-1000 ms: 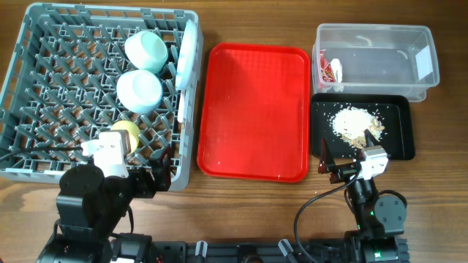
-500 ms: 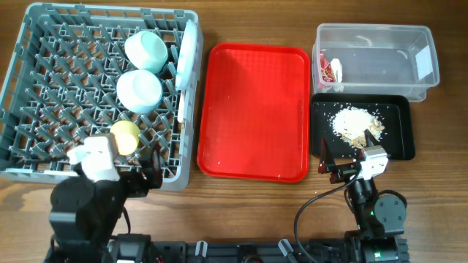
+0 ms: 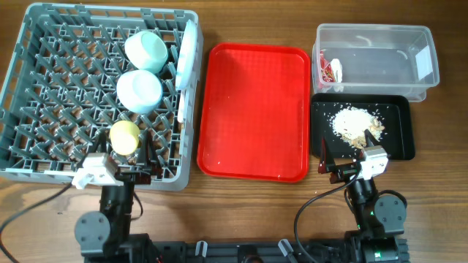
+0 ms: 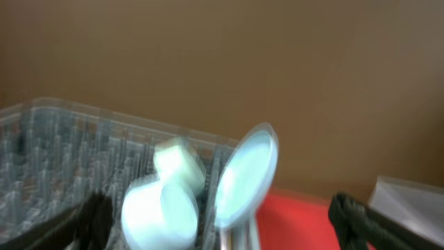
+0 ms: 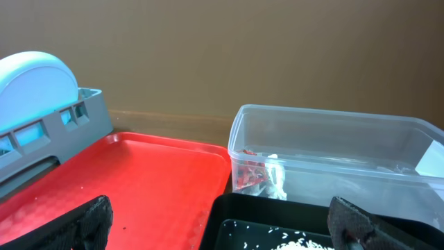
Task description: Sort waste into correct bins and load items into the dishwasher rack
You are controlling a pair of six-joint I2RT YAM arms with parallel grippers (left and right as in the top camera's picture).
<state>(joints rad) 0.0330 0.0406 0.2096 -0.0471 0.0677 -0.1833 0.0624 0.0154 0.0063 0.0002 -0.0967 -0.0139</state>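
The grey dishwasher rack (image 3: 44, 44) stands at the left. It holds two mint bowls (image 3: 146, 50) (image 3: 139, 90), the white plate (image 3: 188, 55) on edge, and the yellow cup (image 3: 124, 136). A thin white piece, perhaps the fork (image 3: 179, 109), stands by the rack's right wall. The snack wrapper (image 3: 333, 71) lies in the clear tub (image 3: 409, 44). The food scraps (image 3: 355, 123) lie in the black tray (image 3: 398, 142). My left gripper (image 3: 133, 166) is open and empty at the rack's front wall. My right gripper (image 3: 344, 159) is open and empty at the black tray's front edge. I cannot make out the chopsticks.
The flat red tray (image 3: 254, 109) lies between the rack and the bins, with nothing on it. The blurred left wrist view shows the plate (image 4: 246, 177) and a bowl (image 4: 158, 215). The right wrist view shows the tub (image 5: 333, 153), wrapper (image 5: 257, 173) and red tray (image 5: 139, 180).
My left arm has turned its gripper level at the rack's front wall, uncovering the yellow cup. The right arm has not moved.
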